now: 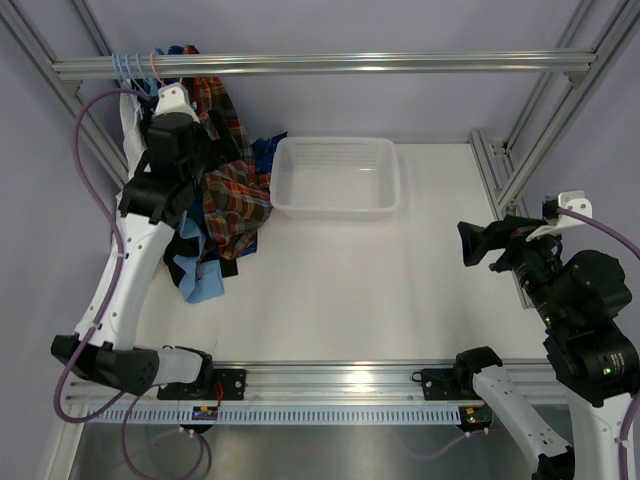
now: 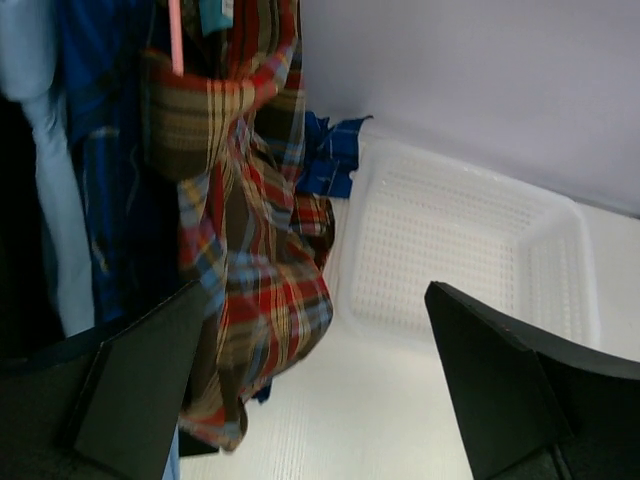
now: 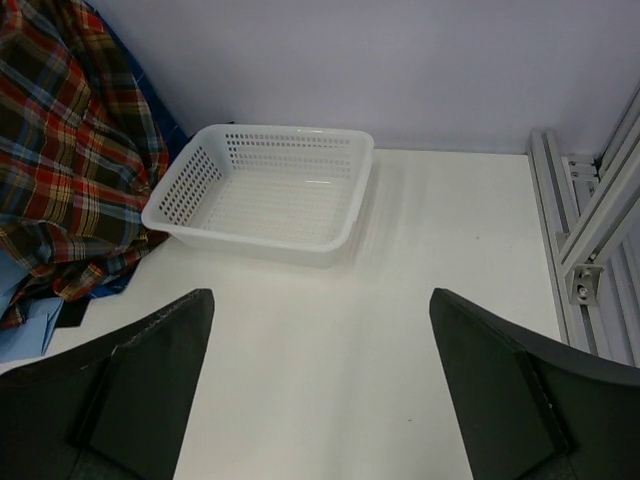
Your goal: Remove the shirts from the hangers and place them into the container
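Note:
Several shirts hang bunched from hangers on the rail at the far left. The red-orange-navy plaid shirt is outermost, with dark blue, black and light blue cloth behind it. My left gripper is raised against this bunch and is open. In the left wrist view the plaid shirt drapes by the left finger, below a pink hanger, and nothing is gripped between the fingers of the left gripper. The container stands empty right of the shirts. My right gripper hovers open at the right, facing the container.
An aluminium rail crosses the back above the table. Frame posts line the right edge. Another rail runs along the front between the arm bases. A light blue shirt tail reaches down to the table.

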